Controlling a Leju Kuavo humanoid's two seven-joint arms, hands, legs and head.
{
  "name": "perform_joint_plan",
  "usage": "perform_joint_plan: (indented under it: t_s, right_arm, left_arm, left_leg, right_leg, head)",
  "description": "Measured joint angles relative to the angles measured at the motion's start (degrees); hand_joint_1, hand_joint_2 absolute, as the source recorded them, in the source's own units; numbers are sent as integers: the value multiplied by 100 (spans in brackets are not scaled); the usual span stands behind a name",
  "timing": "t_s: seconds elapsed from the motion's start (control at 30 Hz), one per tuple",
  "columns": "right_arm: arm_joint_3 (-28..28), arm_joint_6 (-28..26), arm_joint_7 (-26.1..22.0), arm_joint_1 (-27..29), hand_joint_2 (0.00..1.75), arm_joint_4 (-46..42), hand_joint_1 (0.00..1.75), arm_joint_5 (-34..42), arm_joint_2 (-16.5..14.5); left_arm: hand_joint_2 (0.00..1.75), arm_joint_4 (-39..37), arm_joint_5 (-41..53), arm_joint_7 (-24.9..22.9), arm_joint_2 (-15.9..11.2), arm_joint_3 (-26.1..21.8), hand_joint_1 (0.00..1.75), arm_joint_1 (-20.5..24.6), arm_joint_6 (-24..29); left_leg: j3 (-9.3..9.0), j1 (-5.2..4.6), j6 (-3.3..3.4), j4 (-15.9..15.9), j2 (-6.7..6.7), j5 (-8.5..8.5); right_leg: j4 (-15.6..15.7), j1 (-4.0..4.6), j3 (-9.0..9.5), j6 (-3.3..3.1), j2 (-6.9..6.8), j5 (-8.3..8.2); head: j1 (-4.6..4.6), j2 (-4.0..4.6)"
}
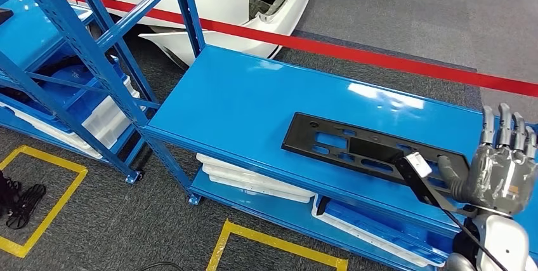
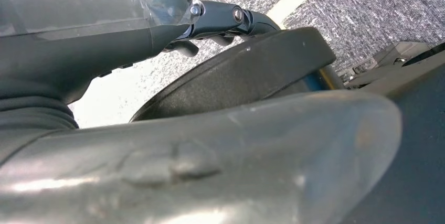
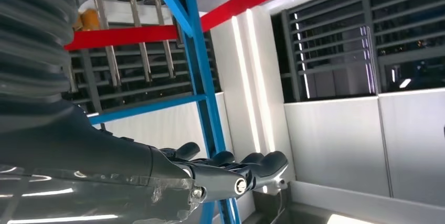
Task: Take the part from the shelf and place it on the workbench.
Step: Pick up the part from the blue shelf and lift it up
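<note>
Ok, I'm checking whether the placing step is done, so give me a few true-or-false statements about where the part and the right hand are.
1. The black part lies flat on the blue shelf. True.
2. The right hand is at the part's right end, fingers pointing up. True; it is not gripping the part.
3. The part hangs in the air above the floor. False: it rests on the shelf.
4. White trays sit on the shelf under the part's shelf. True.
5. The red tape runs across the part's shelf. False: it runs through the air beyond the shelf.
</note>
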State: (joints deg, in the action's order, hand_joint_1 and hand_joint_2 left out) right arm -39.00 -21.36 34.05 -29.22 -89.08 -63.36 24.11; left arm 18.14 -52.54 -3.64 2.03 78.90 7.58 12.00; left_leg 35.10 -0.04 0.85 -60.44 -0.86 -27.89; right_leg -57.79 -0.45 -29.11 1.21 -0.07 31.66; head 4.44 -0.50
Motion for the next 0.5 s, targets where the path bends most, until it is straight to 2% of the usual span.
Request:
perform_joint_plan:
  t_s: [0.3, 0.4, 0.5]
  right_arm:
    - [-62, 55, -129, -265, 175, 800, 0, 109, -34]
    - [-83, 51, -127, -298, 175, 939, 0, 157, -57]
    - [-115, 18, -127, -334, 175, 1065, 0, 184, -85]
  left_arm:
    - [0, 35, -80, -40, 0, 0, 0, 1, 59]
    - [0, 37, -115, -48, 0, 0, 0, 3, 41]
    - [0, 43, -200, -13, 0, -3, 0, 1, -1]
  left_leg:
    - [-3, -2, 0, -2, -1, -1]
    - [-1, -37, 30, -18, -3, -24]
    - [-52, -27, 99, 73, -5, -59]
  right_leg:
    - [2, 0, 4, 1, -2, -1]
    - [40, -25, 12, 32, -4, -8]
    - [-40, -42, 19, 97, -1, -43]
  head:
    - [0, 1]
    - [1, 0]
    - [1, 1]
